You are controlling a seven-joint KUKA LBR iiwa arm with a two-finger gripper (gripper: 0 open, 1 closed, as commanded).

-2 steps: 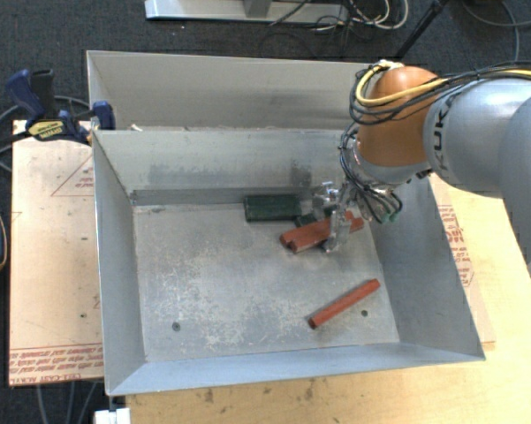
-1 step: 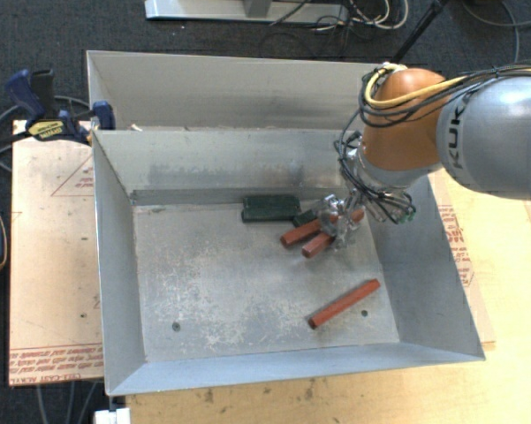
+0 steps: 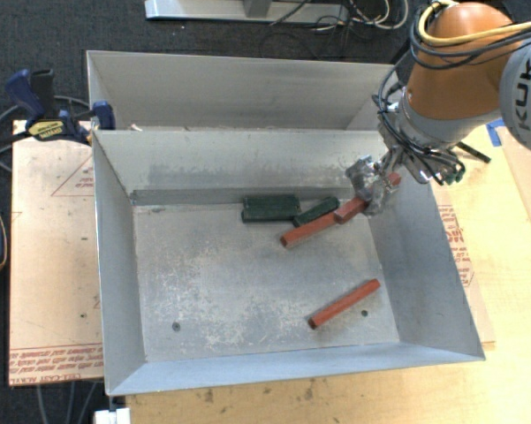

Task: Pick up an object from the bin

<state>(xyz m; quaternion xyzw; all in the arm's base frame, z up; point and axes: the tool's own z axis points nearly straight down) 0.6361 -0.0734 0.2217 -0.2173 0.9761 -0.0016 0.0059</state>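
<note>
My gripper [image 3: 368, 194] hangs at the bin's back right, its fingers closed on the middle of a reddish-brown bar [image 3: 316, 226]. That bar slants down to the left, its lower end overlapping another such bar on the bin floor. Just behind it lie two dark green blocks, one longer [image 3: 269, 208] and one smaller [image 3: 315, 210], close to the back wall. A third reddish-brown bar [image 3: 344, 304] lies on the floor toward the front right, apart from the gripper.
The arm with its orange cover and cables comes in over the bin's right rim. The bin's sloping walls rise on all sides, and the right wall is close beside the gripper.
</note>
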